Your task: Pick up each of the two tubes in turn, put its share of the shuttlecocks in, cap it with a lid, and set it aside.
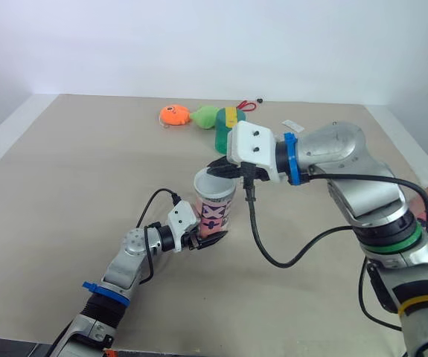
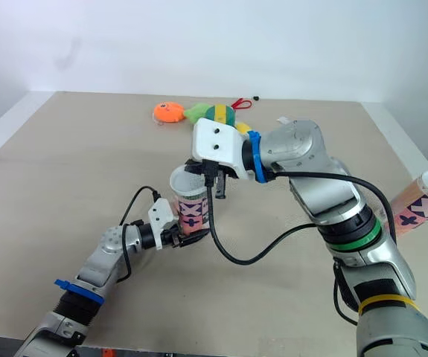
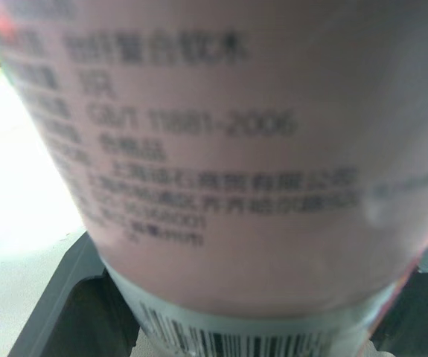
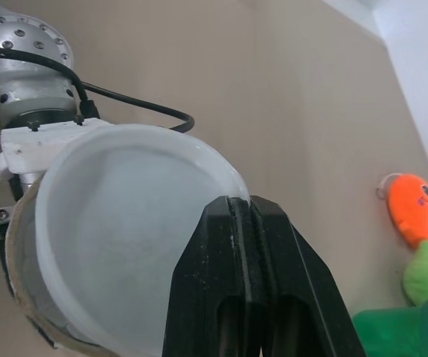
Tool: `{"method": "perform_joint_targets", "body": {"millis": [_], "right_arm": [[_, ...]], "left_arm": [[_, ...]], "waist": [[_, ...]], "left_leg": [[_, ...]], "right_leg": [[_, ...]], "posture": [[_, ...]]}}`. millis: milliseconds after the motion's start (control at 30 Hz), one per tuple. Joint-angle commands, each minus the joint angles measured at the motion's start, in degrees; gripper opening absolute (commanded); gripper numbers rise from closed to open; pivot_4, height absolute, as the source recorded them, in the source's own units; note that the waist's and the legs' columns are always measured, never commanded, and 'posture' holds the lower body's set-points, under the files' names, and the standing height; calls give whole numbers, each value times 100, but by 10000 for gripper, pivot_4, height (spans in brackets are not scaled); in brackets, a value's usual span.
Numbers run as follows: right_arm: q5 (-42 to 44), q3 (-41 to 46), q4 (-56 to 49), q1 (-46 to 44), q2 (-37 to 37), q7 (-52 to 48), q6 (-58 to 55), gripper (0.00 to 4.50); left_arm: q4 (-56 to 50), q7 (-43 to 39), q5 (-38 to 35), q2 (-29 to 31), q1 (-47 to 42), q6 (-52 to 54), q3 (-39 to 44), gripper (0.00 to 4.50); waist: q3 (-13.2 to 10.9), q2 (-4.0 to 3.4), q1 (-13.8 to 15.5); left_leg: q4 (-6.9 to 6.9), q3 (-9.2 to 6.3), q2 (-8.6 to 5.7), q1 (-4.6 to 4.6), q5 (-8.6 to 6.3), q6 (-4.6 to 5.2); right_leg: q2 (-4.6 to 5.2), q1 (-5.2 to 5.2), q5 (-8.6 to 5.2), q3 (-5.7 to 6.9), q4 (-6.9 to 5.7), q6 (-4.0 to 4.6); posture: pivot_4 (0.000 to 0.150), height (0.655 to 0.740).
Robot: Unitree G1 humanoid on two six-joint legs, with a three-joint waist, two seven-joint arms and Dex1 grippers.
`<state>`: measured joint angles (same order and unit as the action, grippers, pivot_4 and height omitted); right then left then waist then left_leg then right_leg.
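From the head camera, a pink tube (image 1: 215,212) printed with dark crosses and plus signs stands upright near the middle of the tan table (image 2: 65,171). The left gripper (image 1: 202,239) clamps its lower part from the side. A white lid (image 1: 214,182) lies at the tube's mouth, and the right gripper (image 1: 225,169) reaches in over the far rim and meets that lid. A second pink tube (image 2: 422,201) with the same pattern lies tilted at the table's right edge; what it holds cannot be told. An orange toy (image 2: 167,112) and a green plush (image 2: 212,114) rest at the far side, well apart from both tubes.

The left wrist view has the held tube close up: a pink wall with rows of black print, a grey band and a barcode at its base, with black fingers (image 3: 61,305) on either side of it.

In the right wrist view the two black fingers (image 4: 273,253) are pressed together, pinching the lid's edge. The cloudy lid covers the mouth, the tube's brown rim showing along one side, so the contents are hidden.
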<state>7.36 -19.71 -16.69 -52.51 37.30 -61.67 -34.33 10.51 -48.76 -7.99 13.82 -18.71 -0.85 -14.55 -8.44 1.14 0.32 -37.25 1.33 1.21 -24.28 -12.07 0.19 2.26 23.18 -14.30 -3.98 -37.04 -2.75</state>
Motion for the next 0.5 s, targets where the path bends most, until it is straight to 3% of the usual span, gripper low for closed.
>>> {"method": "perform_joint_targets", "body": {"millis": [33, 500], "right_arm": [[-52, -194, -338, 273, -29, 13, 57, 412], [-436, -196, -734, 866, -50, 261, 471, 412]], "left_arm": [[347, -34, 181, -15, 181, 282, -269, 32297], [359, -83, 181, -1, 192, 289, -269, 32297]], "waist": [[3, -3, -1], [13, -3, 1]], "left_leg": [[0, 1, 0, 0, 0, 0], [2, 1, -1, 2, 0, 0]], "right_leg": [[0, 0, 0, 0, 0, 0], [1, -3, -5, 1, 2, -2]], "posture": [[1500, 7400], [1500, 7400]]}}
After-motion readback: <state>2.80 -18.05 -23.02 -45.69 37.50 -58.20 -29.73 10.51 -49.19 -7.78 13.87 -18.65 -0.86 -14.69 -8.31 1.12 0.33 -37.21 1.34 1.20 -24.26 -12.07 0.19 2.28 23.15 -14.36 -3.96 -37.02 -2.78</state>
